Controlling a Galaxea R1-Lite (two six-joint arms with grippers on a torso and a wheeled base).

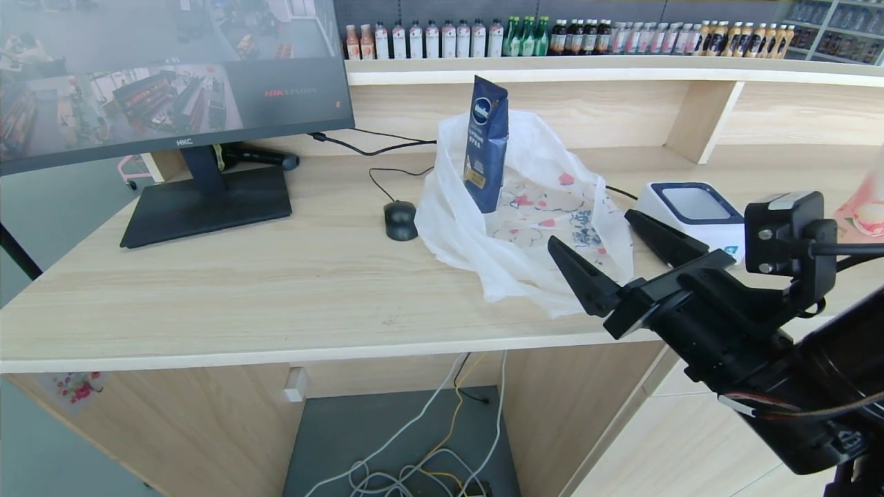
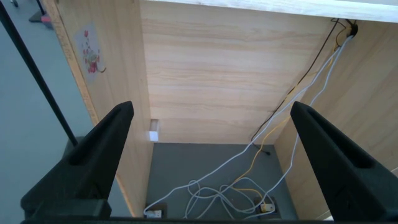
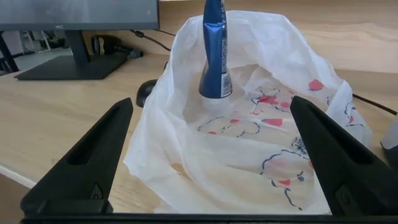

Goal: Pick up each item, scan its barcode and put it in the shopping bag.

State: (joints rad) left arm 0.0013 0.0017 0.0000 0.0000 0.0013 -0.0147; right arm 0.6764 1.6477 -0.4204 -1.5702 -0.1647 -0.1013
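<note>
Pale wood grain across the whole bench point(image 1: 276, 290), spread out below and ahead of the right end effector point(image 1: 591, 228), itself poised above the near edge with fingers point(image 3: 93, 162) spread wide and empty.

Far off to that end effector's left, a dark monitor point(image 1: 166, 69) on a flat black stand, with a black handheld device point(image 1: 259, 157) lying behind the stand. Well beyond the fingertips, along the back shelf point(image 1: 552, 65), a long row of bottles point(image 1: 587, 38).

Directly ahead of the open fingers and just under their tips, the white shopping bag point(image 1: 525, 228): crumpled, mouth gaping, printed with red and blue motifs. Its near side low and open, between the fingertips and what stands inside.

Close beside the right finger, a white scanner point(image 1: 694, 207) with a dark-framed window facing up. Farther right, cut off at the edge, a pink item point(image 1: 863, 207), too partial to identify.

Inside the bag, toward its far left side, a tall blue pouch point(image 1: 487, 145), upright, well ahead of the fingertips. Left of the bag, just beside its edge, a black mouse point(image 1: 400, 219) with a thin cable trailing back.

Down below bench level, the left end effector point(image 2: 211, 106), fingers likewise wide apart and empty, facing a wooden panel point(image 2: 217, 74). Beyond it, loose white and yellow cables point(image 2: 236, 186) on a dark floor plate, and a small flowered sticker point(image 2: 90, 53) on the side board.
</note>
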